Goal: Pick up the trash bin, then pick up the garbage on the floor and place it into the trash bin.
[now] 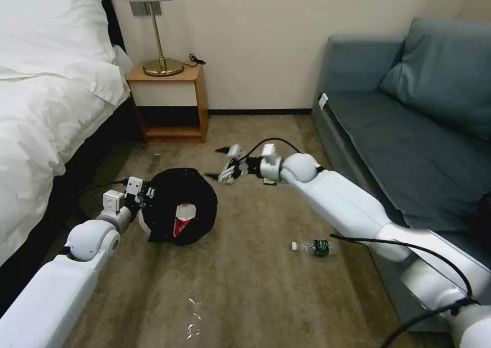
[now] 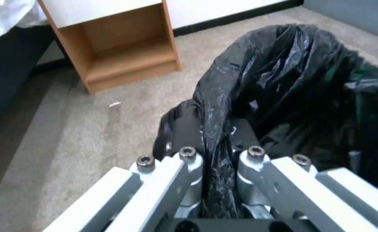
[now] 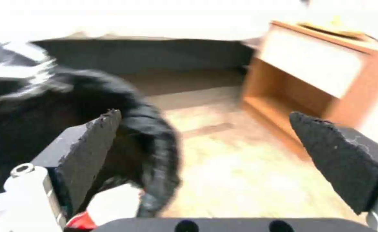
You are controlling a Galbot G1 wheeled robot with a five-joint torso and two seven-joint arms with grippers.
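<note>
Our left hand (image 2: 217, 180) pinches the crinkly black bag on the rim of the trash bin (image 1: 180, 205) (a round white tub), held over the carpet by the bed. Our right hand (image 1: 230, 166) is wide open, holding nothing, just beside it. We see a red-and-white wrapper (image 1: 182, 218) inside, and a clear bottle (image 1: 314, 247) on the carpet.

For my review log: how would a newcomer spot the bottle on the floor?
Start at the grey-blue sofa on the right and look down to the carpet by its front edge. The small clear bottle lies on its side there, apart from the trash bin, marked by its green label and white cap.
</note>
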